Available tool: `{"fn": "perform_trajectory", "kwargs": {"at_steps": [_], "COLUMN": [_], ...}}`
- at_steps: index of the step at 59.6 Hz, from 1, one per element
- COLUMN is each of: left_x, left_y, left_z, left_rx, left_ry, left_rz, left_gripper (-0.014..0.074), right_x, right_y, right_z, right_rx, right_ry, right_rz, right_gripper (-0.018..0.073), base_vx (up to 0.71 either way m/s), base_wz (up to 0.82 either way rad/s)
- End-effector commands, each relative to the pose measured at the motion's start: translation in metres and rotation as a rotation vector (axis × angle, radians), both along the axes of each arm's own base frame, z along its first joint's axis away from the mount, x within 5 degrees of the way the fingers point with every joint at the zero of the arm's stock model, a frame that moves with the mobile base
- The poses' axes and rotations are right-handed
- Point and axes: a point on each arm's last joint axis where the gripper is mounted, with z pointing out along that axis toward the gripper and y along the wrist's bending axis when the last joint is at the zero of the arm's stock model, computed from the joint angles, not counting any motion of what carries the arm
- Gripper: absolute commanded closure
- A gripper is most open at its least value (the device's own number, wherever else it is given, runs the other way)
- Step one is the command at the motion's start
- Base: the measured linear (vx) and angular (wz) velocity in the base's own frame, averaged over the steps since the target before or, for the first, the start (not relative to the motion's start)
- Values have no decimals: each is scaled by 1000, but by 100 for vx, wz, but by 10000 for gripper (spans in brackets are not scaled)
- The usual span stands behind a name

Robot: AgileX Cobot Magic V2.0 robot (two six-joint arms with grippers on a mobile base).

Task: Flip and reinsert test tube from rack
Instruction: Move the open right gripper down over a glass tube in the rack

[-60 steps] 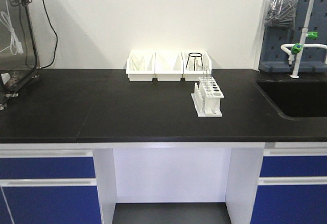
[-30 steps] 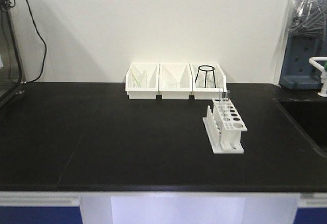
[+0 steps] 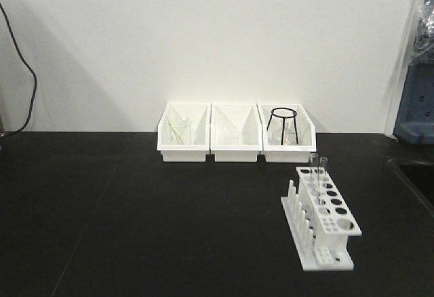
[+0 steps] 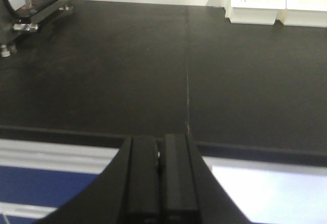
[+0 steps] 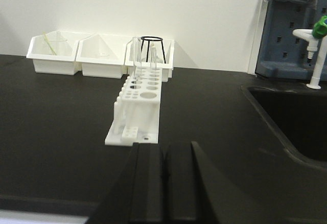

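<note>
both tools were pinched closed on nothing. left tool [image 4: 162, 150] hung in front of the near edge of the table [image 4: 102, 81], right tool [image 5: 164, 155] well short of the rack [image 5: 139, 106]. rack stood on the table's right part, two glass tubes [image 3: 314, 168] upright at its far end. three white bins [image 3: 235, 141] sat against the wall behind.

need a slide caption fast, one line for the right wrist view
Shut right claw facing the white test tube rack, clear test tubes upright at its far end, three bins behind.
</note>
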Motion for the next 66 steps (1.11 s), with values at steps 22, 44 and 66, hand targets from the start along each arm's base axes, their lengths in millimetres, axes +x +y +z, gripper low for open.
{"fn": "perform_trajectory", "kwargs": {"at_steps": [22,44,66], "left_x": [1,1,1], "left_y": [-1,-1,-1], "left_z": [8,8,8], "left_rx": [4,4,4], "left_ry": [-99,-99,-99], "left_rz": [-12,-12,-12], "left_gripper": [603,603,603], "right_x": [0,0,0], "right_y": [1,1,1], "right_z": [7,7,7], "right_rx": [-16,-16,-16], "right_ry": [-85,-85,-85], "right_rz": [5,5,5], "right_gripper": [568,568,568], "base_vx": [28,17,7], "base_wz": [1,1,0]}}
